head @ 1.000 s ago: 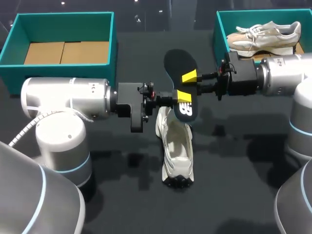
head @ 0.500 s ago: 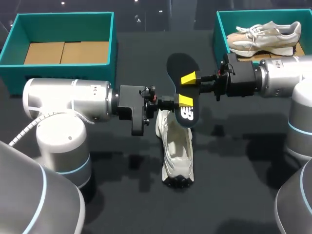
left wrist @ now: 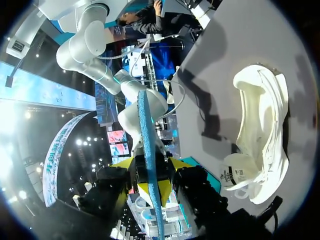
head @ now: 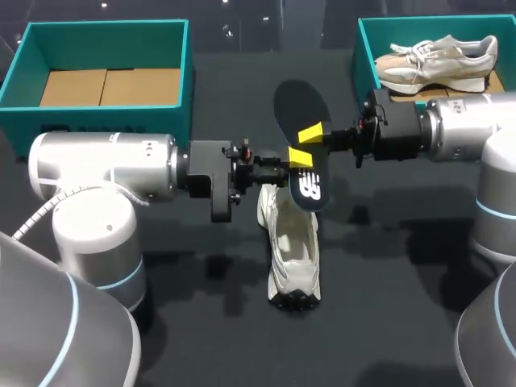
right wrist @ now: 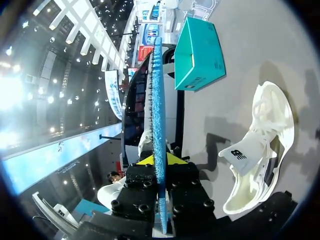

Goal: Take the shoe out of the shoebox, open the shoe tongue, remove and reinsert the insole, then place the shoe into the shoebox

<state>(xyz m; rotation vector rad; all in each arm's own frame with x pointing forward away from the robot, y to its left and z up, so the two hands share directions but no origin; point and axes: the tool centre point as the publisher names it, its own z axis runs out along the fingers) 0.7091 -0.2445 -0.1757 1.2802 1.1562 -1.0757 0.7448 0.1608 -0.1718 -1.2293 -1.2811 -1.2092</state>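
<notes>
A white shoe (head: 293, 246) lies on the dark desk (head: 379, 306) at frame centre, running up and down the frame. Its opening faces up and its logo-marked tongue (right wrist: 240, 156) is pulled out. The black insole (head: 301, 113) is raised off the desk above the shoe's upper end, with its white logo on the lower part. At upper left stands an open teal shoebox (head: 105, 29) with a brown floor. A second teal shoebox (head: 364, 50) at upper right holds a beige-and-white shoe (head: 439, 58).

Dark table (head: 379, 266) underneath. At the far right corner, a teal box (head: 367, 48) lined with brown cardboard, holding a beige sneaker (head: 439, 58) (white laces, laid lengthwise, toe toward the box's left wall).
</notes>
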